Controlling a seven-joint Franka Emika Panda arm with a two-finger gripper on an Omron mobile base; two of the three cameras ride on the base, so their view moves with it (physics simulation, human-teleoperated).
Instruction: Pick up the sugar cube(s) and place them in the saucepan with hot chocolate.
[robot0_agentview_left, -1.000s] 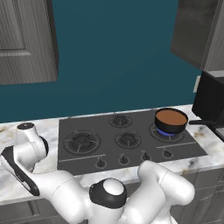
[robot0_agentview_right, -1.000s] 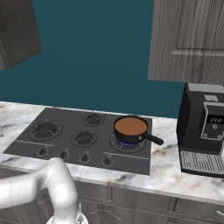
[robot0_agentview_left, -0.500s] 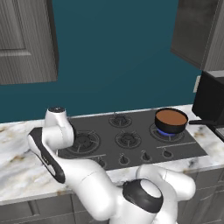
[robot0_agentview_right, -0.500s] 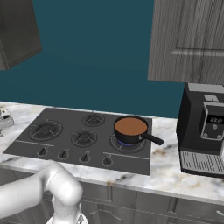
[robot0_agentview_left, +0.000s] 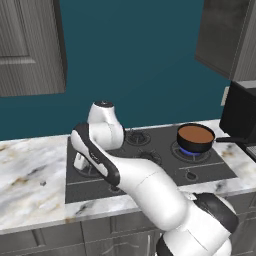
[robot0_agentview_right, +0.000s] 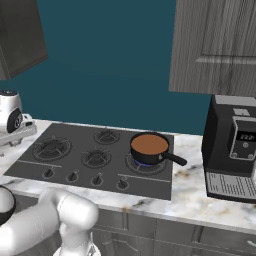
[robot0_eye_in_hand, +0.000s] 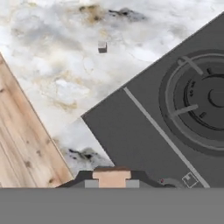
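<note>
The fingers (robot0_eye_in_hand: 111, 178) are clenched on a pale tan sugar cube (robot0_eye_in_hand: 111, 177); the saucepan (robot0_agentview_left: 195, 138) lies well to the right, across the stove (robot0_agentview_left: 150, 160).

The marble counter (robot0_agentview_left: 30, 175) left of the cooktop (robot0_agentview_left: 200, 172) lies open, bearing one small pale sugar cube (robot0_eye_in_hand: 102, 47) well apart from the cooktop edge. The cooktop's left burners (robot0_agentview_right: 51, 148) are bare, with raised grates. The saucepan with hot chocolate (robot0_agentview_right: 148, 148) occupies the far-right burner, its handle (robot0_agentview_right: 172, 159) jutting toward the coffee machine (robot0_agentview_right: 234, 147), which closes off the right side. Wall cabinets (robot0_agentview_right: 215, 45) limit headroom at both ends; the middle stays open.
</note>
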